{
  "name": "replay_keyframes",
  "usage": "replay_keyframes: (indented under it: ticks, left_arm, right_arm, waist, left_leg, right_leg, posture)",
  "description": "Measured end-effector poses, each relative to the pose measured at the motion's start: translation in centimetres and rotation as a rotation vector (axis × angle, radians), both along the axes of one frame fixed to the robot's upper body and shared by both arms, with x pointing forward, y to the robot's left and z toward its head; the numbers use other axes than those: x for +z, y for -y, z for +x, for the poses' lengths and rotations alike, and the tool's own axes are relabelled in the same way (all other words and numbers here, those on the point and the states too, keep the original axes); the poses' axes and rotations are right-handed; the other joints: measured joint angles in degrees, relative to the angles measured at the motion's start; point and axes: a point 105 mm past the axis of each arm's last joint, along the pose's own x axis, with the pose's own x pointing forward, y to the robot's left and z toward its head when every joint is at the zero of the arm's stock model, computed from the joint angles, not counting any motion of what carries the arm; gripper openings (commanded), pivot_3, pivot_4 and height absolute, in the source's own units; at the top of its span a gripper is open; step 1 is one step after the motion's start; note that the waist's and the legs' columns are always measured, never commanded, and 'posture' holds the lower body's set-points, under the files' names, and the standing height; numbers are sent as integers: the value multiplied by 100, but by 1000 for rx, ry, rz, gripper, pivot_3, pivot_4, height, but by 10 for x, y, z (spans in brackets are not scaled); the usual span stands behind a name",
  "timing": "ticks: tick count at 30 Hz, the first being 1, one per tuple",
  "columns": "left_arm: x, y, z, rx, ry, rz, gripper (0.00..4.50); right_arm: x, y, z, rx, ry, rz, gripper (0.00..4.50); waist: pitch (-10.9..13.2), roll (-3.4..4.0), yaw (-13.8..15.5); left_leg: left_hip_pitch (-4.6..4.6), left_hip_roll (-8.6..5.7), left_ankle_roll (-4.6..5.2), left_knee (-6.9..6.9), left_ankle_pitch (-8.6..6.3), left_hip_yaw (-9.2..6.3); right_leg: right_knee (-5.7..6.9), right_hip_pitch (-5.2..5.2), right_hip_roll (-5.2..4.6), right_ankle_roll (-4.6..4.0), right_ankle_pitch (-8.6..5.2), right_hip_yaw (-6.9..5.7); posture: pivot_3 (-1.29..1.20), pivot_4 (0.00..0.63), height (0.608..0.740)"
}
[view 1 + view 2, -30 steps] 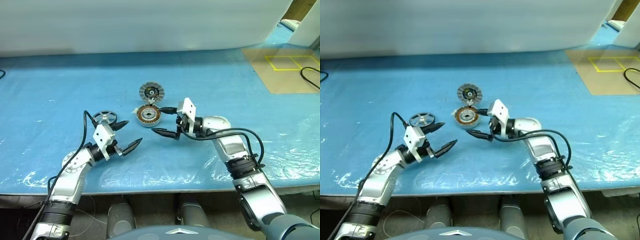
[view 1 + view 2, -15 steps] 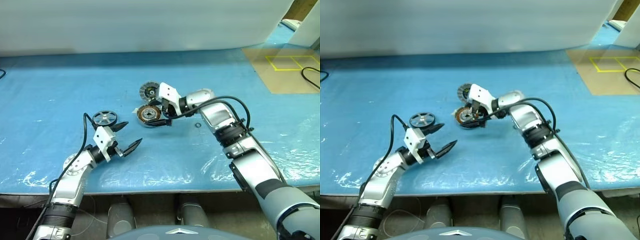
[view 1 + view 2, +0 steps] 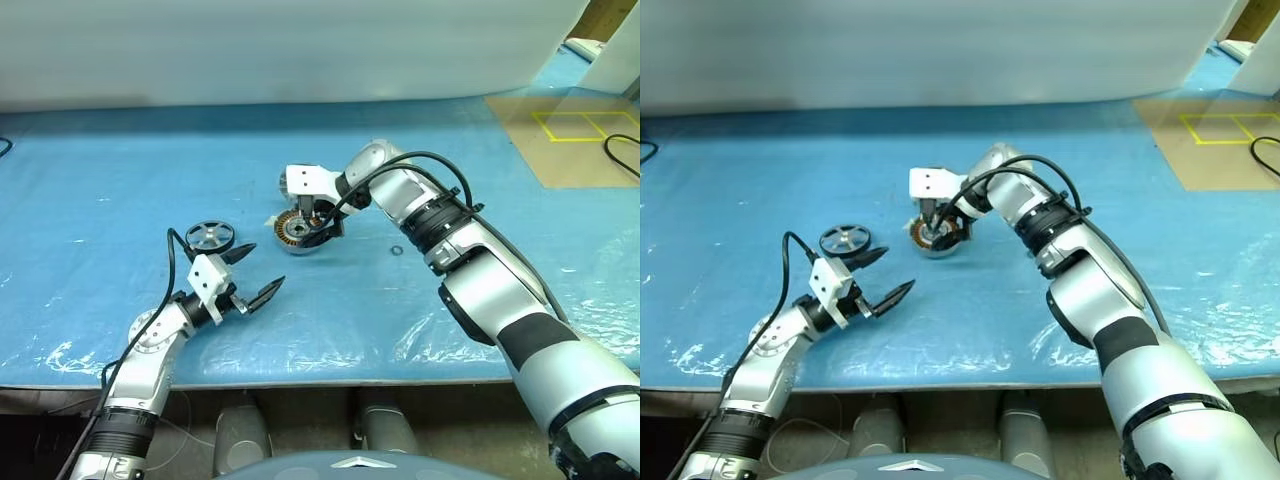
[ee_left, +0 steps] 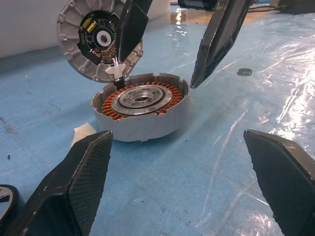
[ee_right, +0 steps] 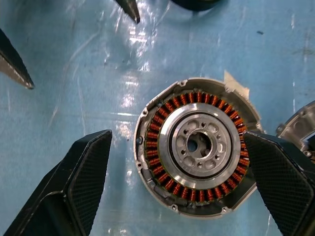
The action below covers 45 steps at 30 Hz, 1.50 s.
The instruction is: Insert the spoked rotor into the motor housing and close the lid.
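Hovering wide open and empty over the motor housing (image 5: 197, 147) on the blue bench (image 3: 100, 180): right gripper (image 3: 316, 222). Waiting open and empty near the spoked rotor (image 3: 209, 236): left gripper (image 3: 252, 275). Lying uninserted, rotor; standing propped open behind the housing, lid (image 4: 93, 39).

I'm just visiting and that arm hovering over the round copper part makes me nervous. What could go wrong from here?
The right end effector hangs open straddling the motor housing. If it closes off-centre, a finger might scrape the copper windings or push the housing aside. The lid stands tilted just behind; a nudge could tip it over. The spoked rotor lies by the open left end effector, not yet picked up.
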Motion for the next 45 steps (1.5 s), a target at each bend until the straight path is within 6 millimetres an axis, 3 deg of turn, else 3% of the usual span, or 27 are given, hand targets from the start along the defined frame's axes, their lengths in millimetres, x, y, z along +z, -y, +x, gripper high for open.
replay_keyframes:
  ticks: [5,19,22,27,28,37,45]
  left_arm:
    - [-2,0,0,3,-2,-1,4487]
    - [-3,0,-1,6,-5,-7,4487]
    - [-4,0,-1,9,-9,-7,4500]
    - [-5,-1,-1,19,-10,-8,4500]
    - [-5,-1,-1,19,-10,-7,4500]
    - [-5,-1,-1,21,-10,-7,4500]
    - [-5,-2,-1,21,-9,-2,4500]
  right_arm:
    - [-11,4,0,16,-5,-91,4500]
    - [-29,-10,-5,39,-18,-142,4500]
    - [-33,-12,-5,45,-9,-144,3850]
    - [-34,-13,-1,46,29,-151,2241]
    - [-34,-13,-2,49,28,-153,2126]
    - [-33,-13,-6,61,11,-152,2114]
    - [-37,-10,-36,132,-43,-138,2114]
  waist:
    - [0,0,-3]
    - [1,2,-3]
    - [0,4,-10]
    - [-3,9,-7]
    - [-5,9,-14]
    - [-5,12,-12]
    - [-6,10,6]
  left_leg:
    - [-1,1,2,1,0,0]
    - [-3,3,7,6,-3,0]
    - [5,4,9,7,-5,0]
    - [22,3,14,7,-8,0]
    - [30,4,14,7,-8,0]
    - [37,3,19,7,-11,1]
    - [32,3,6,1,-4,1]
  right_leg:
    - [5,-3,0,0,0,0]
    - [13,-9,0,-1,0,0]
    - [16,-4,1,-2,-1,0]
    - [15,12,0,-2,-1,1]
    - [15,19,0,-2,-1,2]
    - [16,22,2,-3,-1,7]
    - [12,22,2,-2,-1,2]
  posture:
    - [0,150,740]
    - [0,150,740]
    - [0,150,740]
    - [0,150,740]
    - [0,150,740]
    - [0,150,740]
    - [0,150,740]
